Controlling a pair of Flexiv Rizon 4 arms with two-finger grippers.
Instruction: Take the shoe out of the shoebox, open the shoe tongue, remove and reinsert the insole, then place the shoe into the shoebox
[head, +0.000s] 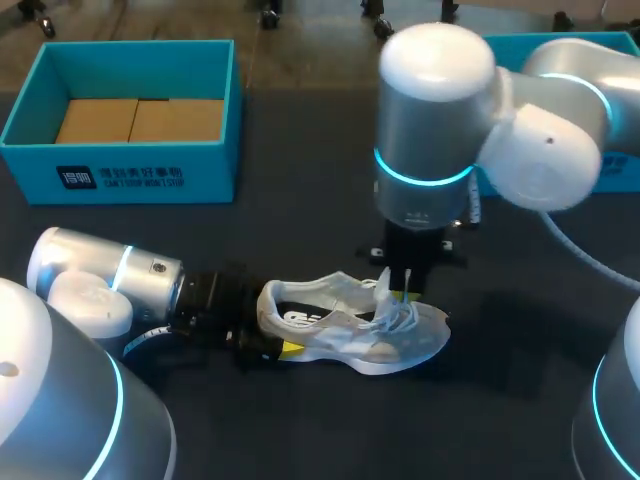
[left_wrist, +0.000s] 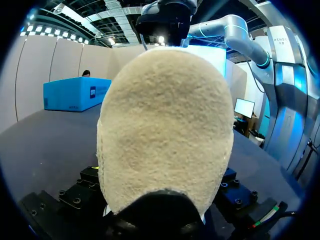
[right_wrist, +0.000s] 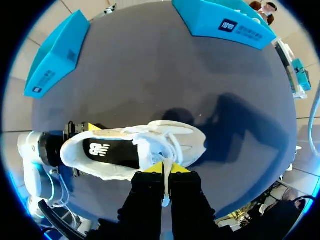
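White mesh marks the one shoe, set on its sole on the dark table. The left arm is laid low along the table, and the left pincer is clamped on the heel from both sides. The right arm is held upright above the shoe, and the right pincer is shut on the laces. Two blue boxes are counted: a shoebox well beyond the left pincer, and a second box behind the right arm.
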